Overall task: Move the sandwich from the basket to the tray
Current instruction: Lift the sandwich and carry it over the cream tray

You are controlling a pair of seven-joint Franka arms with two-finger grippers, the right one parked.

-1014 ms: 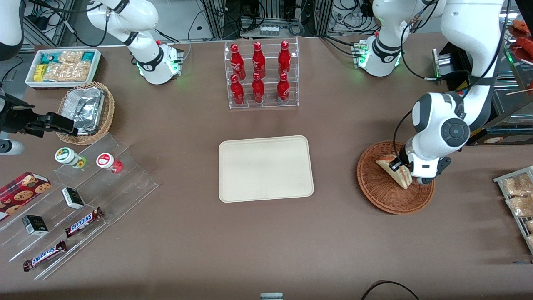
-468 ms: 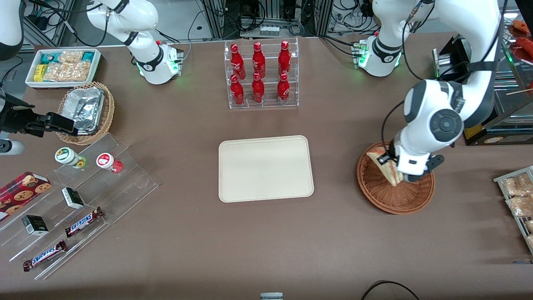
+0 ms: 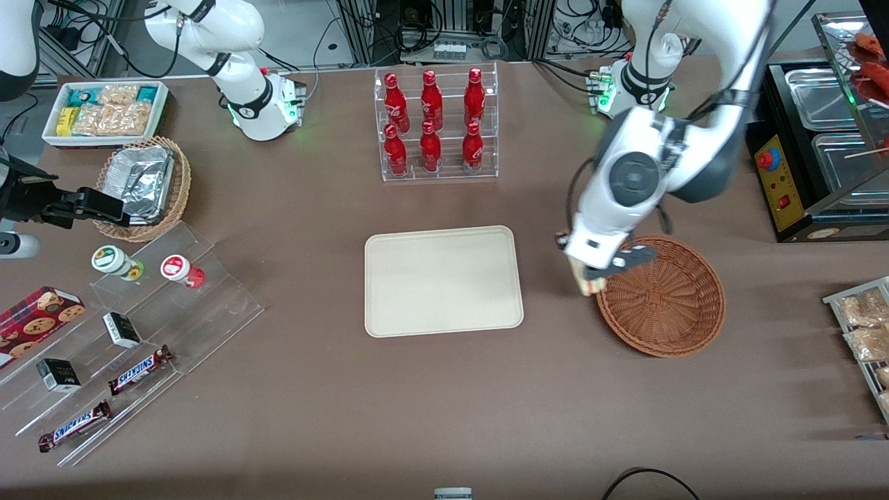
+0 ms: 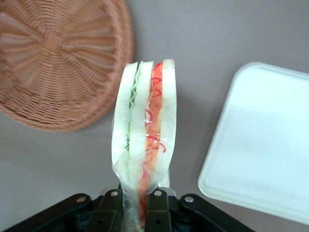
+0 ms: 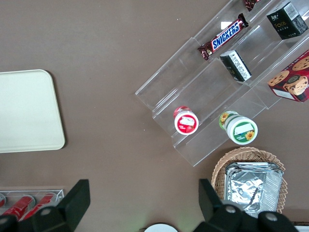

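Observation:
My gripper (image 3: pixel 589 276) hangs above the table between the basket (image 3: pixel 661 297) and the tray (image 3: pixel 442 280), shut on the sandwich (image 3: pixel 588 283). In the left wrist view the sandwich (image 4: pixel 145 135) is a plastic-wrapped wedge of pale bread with green and red filling, pinched at its end between the two black fingers (image 4: pixel 161 210). The reddish-brown wicker basket (image 4: pixel 53 63) holds nothing. The cream tray (image 4: pixel 263 145) lies flat and bare, beside the sandwich and apart from it. The tray (image 5: pixel 26 111) also shows in the right wrist view.
A clear rack of red bottles (image 3: pixel 434 125) stands farther from the front camera than the tray. Toward the parked arm's end are a tan basket with a foil container (image 3: pixel 142 182), a white bin of snacks (image 3: pixel 105 111) and a clear stepped shelf with candy bars (image 3: pixel 132 326). Snack packets (image 3: pixel 865 326) lie at the working arm's end.
The gripper has lifted the sandwich out of the basket and carried it toward the tray, now past the basket's rim. The basket is left with nothing in it.

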